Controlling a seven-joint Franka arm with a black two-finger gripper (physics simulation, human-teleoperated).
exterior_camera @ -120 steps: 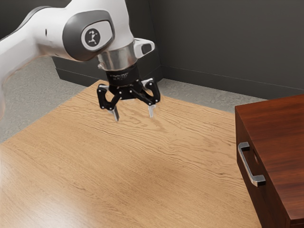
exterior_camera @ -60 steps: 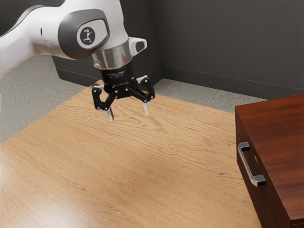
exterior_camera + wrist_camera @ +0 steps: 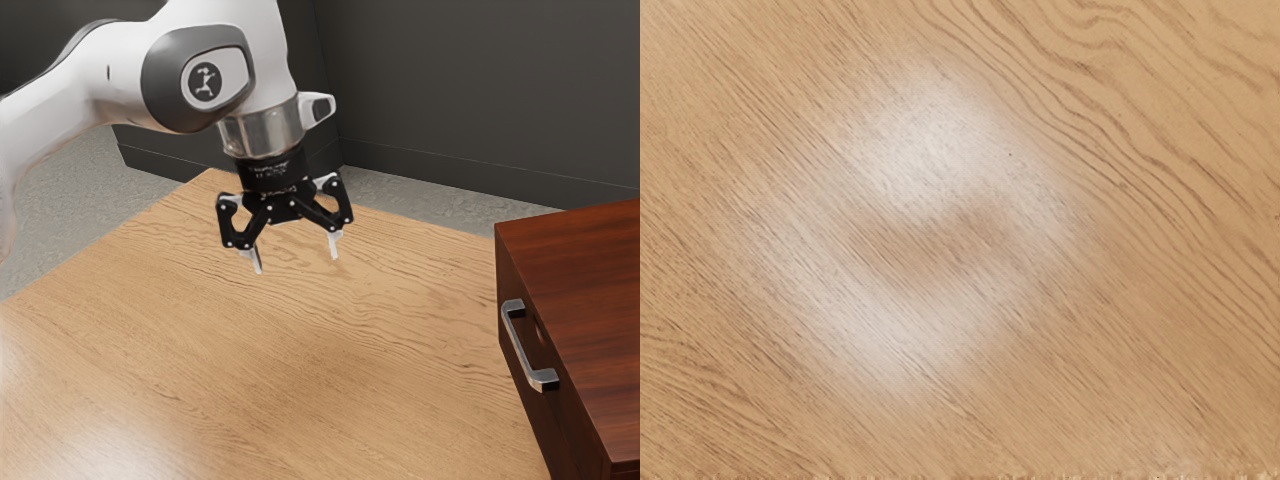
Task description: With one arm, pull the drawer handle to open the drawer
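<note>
A dark reddish wooden drawer cabinet stands at the exterior view's right edge. On its front face sits a silver bar handle, and the drawer looks shut. My black gripper hangs open above the wooden table, well to the left of the handle, with nothing between its fingers. The wrist view looks straight down on bare wood grain with a pale glare patch.
The table's far edge runs behind the gripper, with grey floor and a dark wall beyond. Open tabletop lies between the gripper and the cabinet.
My hand moved left and slightly up, then swung back right and down toward the cabinet. It has stayed open. The drawer has not moved.
</note>
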